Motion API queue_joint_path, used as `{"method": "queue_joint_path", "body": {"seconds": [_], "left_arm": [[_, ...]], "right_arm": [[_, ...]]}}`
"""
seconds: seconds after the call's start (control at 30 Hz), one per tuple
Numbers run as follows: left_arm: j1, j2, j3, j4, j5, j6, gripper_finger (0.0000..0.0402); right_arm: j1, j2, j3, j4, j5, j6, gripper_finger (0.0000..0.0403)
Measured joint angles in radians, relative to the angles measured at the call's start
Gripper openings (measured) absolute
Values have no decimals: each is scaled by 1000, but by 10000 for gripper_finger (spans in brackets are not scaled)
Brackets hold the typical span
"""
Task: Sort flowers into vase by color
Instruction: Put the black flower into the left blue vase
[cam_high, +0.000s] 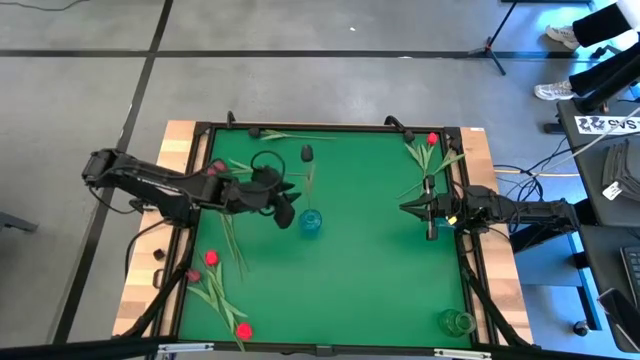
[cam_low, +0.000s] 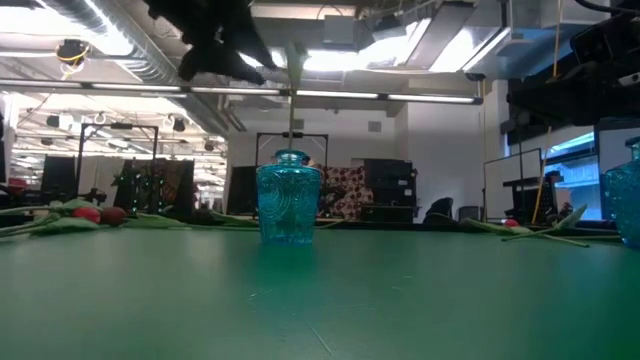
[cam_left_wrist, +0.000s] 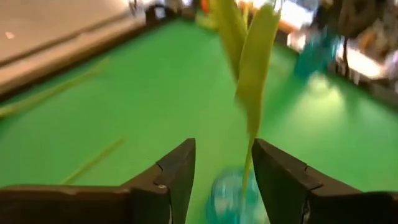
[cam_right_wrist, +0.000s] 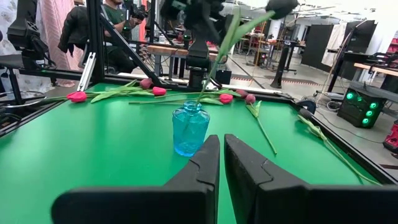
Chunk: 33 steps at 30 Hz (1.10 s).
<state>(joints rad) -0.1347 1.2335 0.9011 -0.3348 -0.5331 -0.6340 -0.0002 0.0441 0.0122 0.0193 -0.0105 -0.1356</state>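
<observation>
A blue glass vase (cam_high: 311, 221) stands mid-table, also plain in the low view (cam_low: 289, 200). A black-headed tulip (cam_high: 307, 153) leans out of it toward the far edge, with the lower end of its stem (cam_right_wrist: 208, 81) in the vase's neck. My left gripper (cam_high: 288, 212) hovers just left of and above the vase. It is open, and the stem (cam_left_wrist: 249, 169) and the leaves (cam_left_wrist: 255, 68) are close by its fingertips. My right gripper (cam_high: 405, 208) waits on the table's right side, shut and empty, pointing at the vase (cam_right_wrist: 189, 127). My left gripper stands open close by the tulip's stem (cam_left_wrist: 249, 169), above the vase's mouth. The stem runs close to one finger. I cannot tell whether it touches that finger. The other finger is clear of it.
Loose tulips lie around the mat's edge: a red one (cam_high: 432, 139) at the far right corner, a black one (cam_high: 255, 131) at the far edge, a pink one (cam_high: 218, 166) far left, and red ones (cam_high: 211, 257) (cam_high: 244, 330) near left. A second glass vase (cam_high: 457, 322) stands near right.
</observation>
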Motion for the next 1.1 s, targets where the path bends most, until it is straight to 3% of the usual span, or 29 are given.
{"method": "queue_joint_path", "body": {"seconds": [0.1,0.27,0.43,0.57,0.7,0.93,1.1], "left_arm": [[-12,0,25,-138,-16,-57,147],[-29,-1,16,-358,-172,-303,135],[7,-1,-19,-531,-183,-516,136],[110,0,-42,-523,-192,-531,140],[294,0,-43,-486,-185,-443,142],[622,17,-44,-315,-10,-355,142],[741,84,-44,-178,62,-351,142]], "right_arm": [[0,0,0,0,0,0,26],[0,0,0,0,0,0,26],[0,0,0,0,0,0,26],[0,0,0,0,0,0,26],[0,0,0,0,0,0,26],[0,0,0,0,0,0,26],[0,0,0,0,0,0,26]]}}
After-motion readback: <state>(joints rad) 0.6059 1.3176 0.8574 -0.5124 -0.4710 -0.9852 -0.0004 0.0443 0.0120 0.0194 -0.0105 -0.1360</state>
